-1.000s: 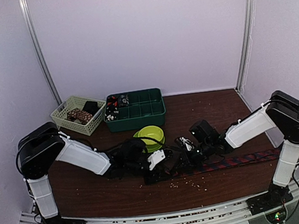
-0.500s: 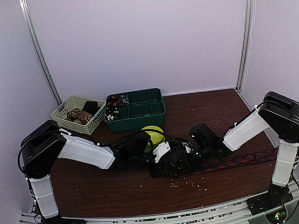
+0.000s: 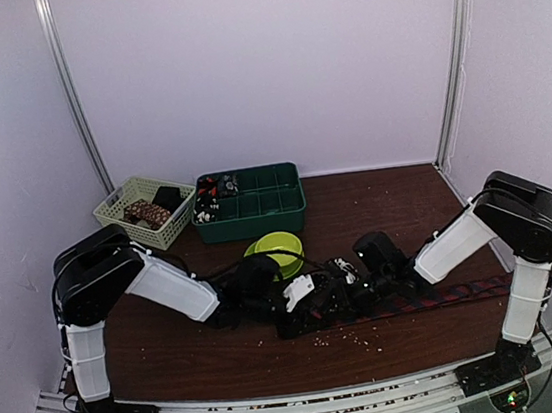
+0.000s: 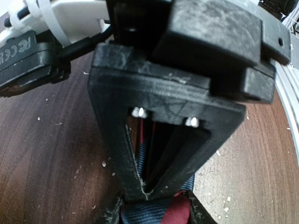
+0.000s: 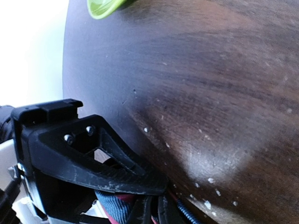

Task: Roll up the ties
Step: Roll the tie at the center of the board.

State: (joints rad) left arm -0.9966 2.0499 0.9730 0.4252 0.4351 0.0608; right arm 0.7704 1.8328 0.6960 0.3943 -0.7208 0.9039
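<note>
The left claw (image 3: 321, 308) and right claw (image 3: 345, 294) meet tip to tip at the middle of the table (image 3: 397, 207), with no gap to pass between them. In the left wrist view the other claw's black finger frame fills the way ahead. The striped tie (image 3: 458, 292) runs from there along the near right strip. The lime-green bowl (image 3: 279, 247) stands just behind the left claw. A dark green tray (image 3: 257, 212) and a pale basket (image 3: 129, 222) occupy the far left, side by side. Bare wood lies open at the far right and at the near left, in front of the low left arm.
</note>
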